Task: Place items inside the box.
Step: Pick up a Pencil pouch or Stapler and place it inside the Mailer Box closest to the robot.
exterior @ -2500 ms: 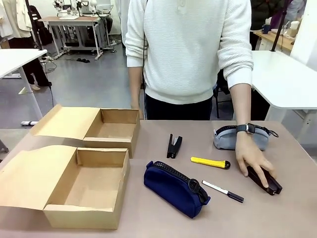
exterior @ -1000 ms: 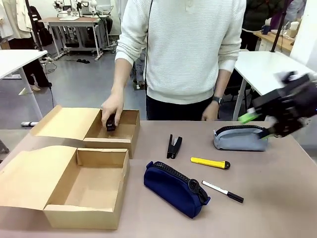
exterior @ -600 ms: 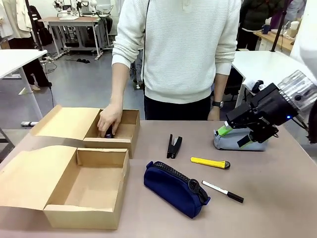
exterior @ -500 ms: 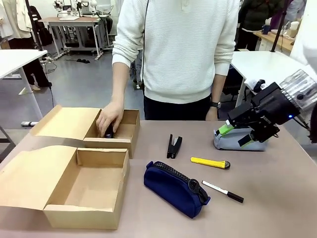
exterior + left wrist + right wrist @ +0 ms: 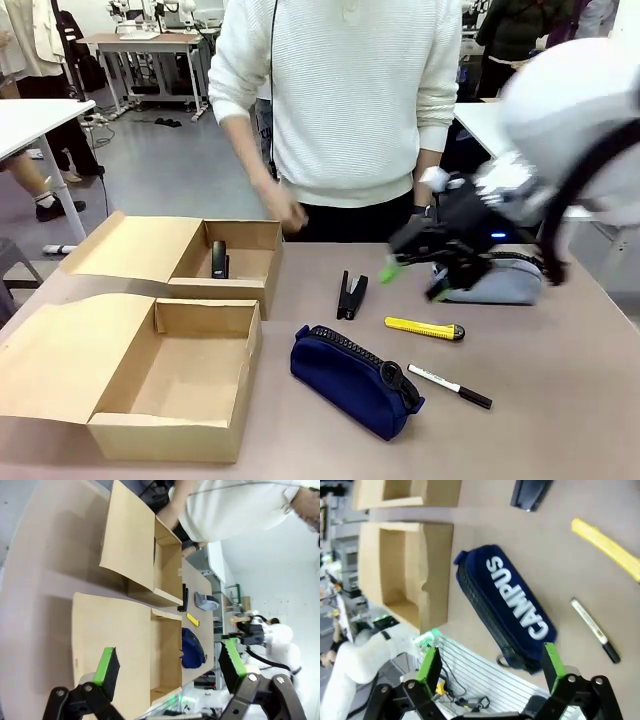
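White capitals reading "CAMPUS" run along the side of the navy-blue pouch (image 5: 512, 612) in the right wrist view. From the front, that pouch (image 5: 355, 378) lies near the middle of the surface (image 5: 570, 410), just right of the larger box (image 5: 165, 440). The white marker (image 5: 594, 630) has a line of fine print too small to read. It lies near the pouch's zip end, its black cap pointing right in the front view. The yellow utility knife (image 5: 424, 327) lies beyond the marker, and a black stapler (image 5: 351, 294) lies left of the knife.

The larger box stands open at the near left, its curved-edge lid flap laid out to the left and its brown floor showing. Behind it, touching or nearly so, the smaller box (image 5: 240, 236) holds a 2nd black stapler (image 5: 218, 259).

The right hand (image 5: 413, 282), blurred, hangs above the surface between the black stapler and a grey pouch (image 5: 495, 283). Its fingers are spread wide with nothing held. The white right arm (image 5: 570, 110) hides part of the grey pouch.

The left hand (image 5: 169, 662) is also spread wide and holds nothing, looking along both boxes from well off.

A person (image 5: 345, 90) in a white knit top stands at the far side, and the person's hand (image 5: 290, 215) is blurred beyond the smaller box's right corner.
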`<control>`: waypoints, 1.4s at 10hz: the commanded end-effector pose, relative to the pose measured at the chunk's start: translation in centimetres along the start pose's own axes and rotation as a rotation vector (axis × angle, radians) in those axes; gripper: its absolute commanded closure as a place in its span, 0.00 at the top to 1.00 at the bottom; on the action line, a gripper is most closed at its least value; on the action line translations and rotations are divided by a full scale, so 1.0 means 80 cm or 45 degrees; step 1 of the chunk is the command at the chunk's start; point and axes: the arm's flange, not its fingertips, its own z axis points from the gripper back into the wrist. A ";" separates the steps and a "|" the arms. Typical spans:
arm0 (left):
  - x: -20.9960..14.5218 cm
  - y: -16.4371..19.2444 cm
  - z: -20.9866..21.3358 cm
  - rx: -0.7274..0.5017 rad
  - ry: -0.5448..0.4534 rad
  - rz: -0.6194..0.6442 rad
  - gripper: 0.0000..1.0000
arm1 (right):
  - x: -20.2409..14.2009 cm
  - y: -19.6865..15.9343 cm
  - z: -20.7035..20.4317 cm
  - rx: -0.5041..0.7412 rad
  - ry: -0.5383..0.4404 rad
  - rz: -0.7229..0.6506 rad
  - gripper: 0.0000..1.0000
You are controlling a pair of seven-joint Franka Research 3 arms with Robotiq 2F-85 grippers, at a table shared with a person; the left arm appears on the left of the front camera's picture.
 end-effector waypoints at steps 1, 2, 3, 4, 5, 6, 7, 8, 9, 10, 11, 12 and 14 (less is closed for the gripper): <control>-0.001 0.001 0.000 -0.024 -0.014 -0.026 1.00 | 0.082 0.043 -0.046 -0.179 0.070 -0.133 1.00; -0.001 0.001 0.000 -0.024 -0.014 -0.026 1.00 | 0.104 0.060 -0.083 -0.328 0.023 -0.241 1.00; -0.001 0.001 0.000 -0.024 -0.014 -0.026 1.00 | 0.122 0.070 -0.112 -0.430 -0.118 -0.316 1.00; -0.001 0.001 0.000 -0.024 -0.014 -0.026 1.00 | 0.116 0.064 -0.101 -0.659 -0.309 -0.298 1.00; -0.001 0.001 0.000 -0.024 -0.014 -0.026 1.00 | 0.093 0.048 -0.100 -0.257 -0.042 -0.187 1.00; -0.001 0.001 0.000 -0.024 -0.014 -0.026 1.00 | 0.093 0.048 -0.100 -0.257 -0.042 -0.187 1.00; -0.001 0.001 0.000 -0.024 -0.014 -0.026 1.00 | 0.109 0.047 -0.112 -0.378 -0.167 -0.216 1.00; -0.001 0.001 0.000 -0.024 -0.014 -0.026 1.00 | 0.130 0.036 -0.126 -0.428 -0.146 -0.219 1.00; -0.001 0.001 0.000 -0.024 -0.014 -0.026 1.00 | 0.146 0.028 -0.136 -0.416 -0.151 -0.217 1.00; -0.001 0.001 0.000 -0.024 -0.014 -0.026 1.00 | 0.156 0.024 -0.144 -0.420 -0.116 -0.208 1.00; -0.001 0.001 0.000 -0.024 -0.014 -0.026 1.00 | 0.167 0.014 -0.155 -0.467 -0.120 -0.241 1.00; -0.001 0.001 0.000 -0.024 -0.014 -0.026 1.00 | 0.179 0.002 -0.171 -0.489 -0.125 -0.274 1.00; -0.001 0.001 0.000 -0.024 -0.014 -0.026 1.00 | 0.190 -0.017 -0.199 -0.496 -0.141 -0.321 1.00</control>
